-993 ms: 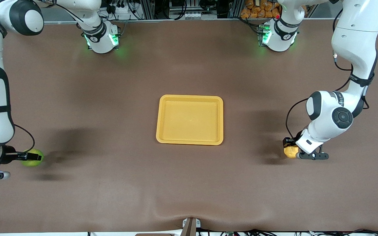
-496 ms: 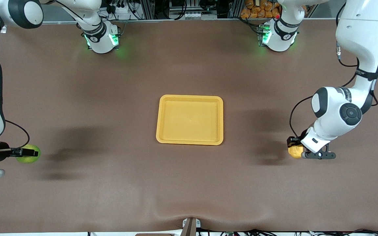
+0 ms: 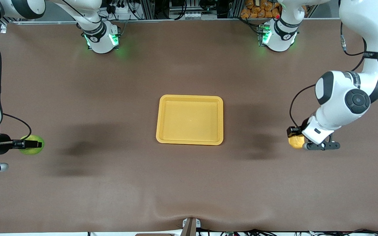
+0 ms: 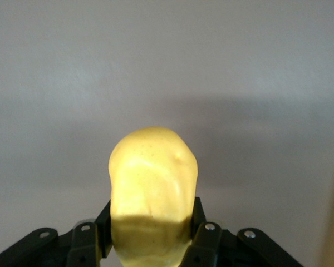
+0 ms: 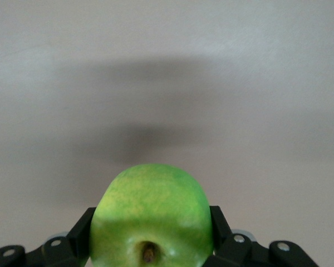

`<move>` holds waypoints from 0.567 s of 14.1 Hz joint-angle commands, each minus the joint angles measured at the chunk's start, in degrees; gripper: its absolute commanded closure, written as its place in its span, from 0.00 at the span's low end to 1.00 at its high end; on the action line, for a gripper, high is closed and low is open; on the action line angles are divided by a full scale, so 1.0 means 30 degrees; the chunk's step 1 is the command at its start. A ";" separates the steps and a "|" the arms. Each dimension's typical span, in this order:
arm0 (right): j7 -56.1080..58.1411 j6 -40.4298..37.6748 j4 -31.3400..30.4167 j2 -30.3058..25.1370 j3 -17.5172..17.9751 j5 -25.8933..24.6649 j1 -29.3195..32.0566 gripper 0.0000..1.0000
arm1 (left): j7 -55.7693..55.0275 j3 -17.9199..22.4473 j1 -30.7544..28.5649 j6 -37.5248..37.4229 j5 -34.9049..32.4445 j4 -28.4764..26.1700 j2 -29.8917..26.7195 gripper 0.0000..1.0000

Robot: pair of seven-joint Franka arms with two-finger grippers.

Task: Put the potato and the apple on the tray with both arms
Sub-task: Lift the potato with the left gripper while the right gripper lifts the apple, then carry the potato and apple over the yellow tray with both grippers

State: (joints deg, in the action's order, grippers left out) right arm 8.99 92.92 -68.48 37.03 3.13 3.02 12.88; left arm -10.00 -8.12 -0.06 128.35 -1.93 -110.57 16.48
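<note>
The yellow-orange tray (image 3: 162, 137) lies empty at the table's middle. My left gripper (image 3: 295, 139) is shut on the yellow-orange potato (image 3: 296, 142) and holds it above the table toward the left arm's end; in the left wrist view the potato (image 4: 153, 183) stands between the black fingers (image 4: 196, 214). My right gripper (image 3: 31, 144) is shut on the green apple (image 3: 32, 149) and holds it above the table at the right arm's end; in the right wrist view the apple (image 5: 151, 217) shows its stem dimple between the fingers (image 5: 218, 222).
The brown table (image 3: 189, 183) spreads around the tray. The two arm bases (image 3: 101, 37) stand at the edge farthest from the front camera. A small bracket (image 3: 190, 225) sits at the nearest edge.
Both grippers have lifted with their loads: the potato and the apple are higher above the table, and their shadows have drifted apart from them.
</note>
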 commanded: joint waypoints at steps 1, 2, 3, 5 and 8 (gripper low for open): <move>-0.1702 -0.0882 -0.0553 -0.1323 -0.0077 0.0135 -0.0978 1.00 | -0.1612 -0.0922 0.0108 -0.1383 -0.0471 -0.1229 -0.2121 1.00; -0.2316 -0.1174 -0.0582 -0.1413 -0.0077 0.0164 -0.1300 1.00 | -0.2315 -0.1535 0.0079 -0.1736 -0.0471 -0.1200 -0.2268 1.00; -0.3019 -0.1438 -0.0582 -0.1501 -0.0048 0.0193 -0.1652 1.00 | -0.3134 -0.2122 0.0108 -0.1942 -0.0471 -0.1199 -0.2357 1.00; -0.4046 -0.1645 -0.0611 -0.1823 -0.0048 0.0193 -0.2355 1.00 | -0.5095 -0.3439 0.0137 -0.1974 -0.0471 -0.1141 -0.2329 1.00; -0.5424 -0.1851 -0.0990 -0.2262 -0.0048 0.0193 -0.3176 1.00 | -0.7150 -0.4470 0.0632 -0.1974 -0.0500 -0.0733 -0.2066 1.00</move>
State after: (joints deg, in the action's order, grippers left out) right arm -4.42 87.66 -68.72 32.98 3.32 3.06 4.64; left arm -27.78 -20.56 1.00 122.80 -2.07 -113.04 10.49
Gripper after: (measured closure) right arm 0.159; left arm 0.458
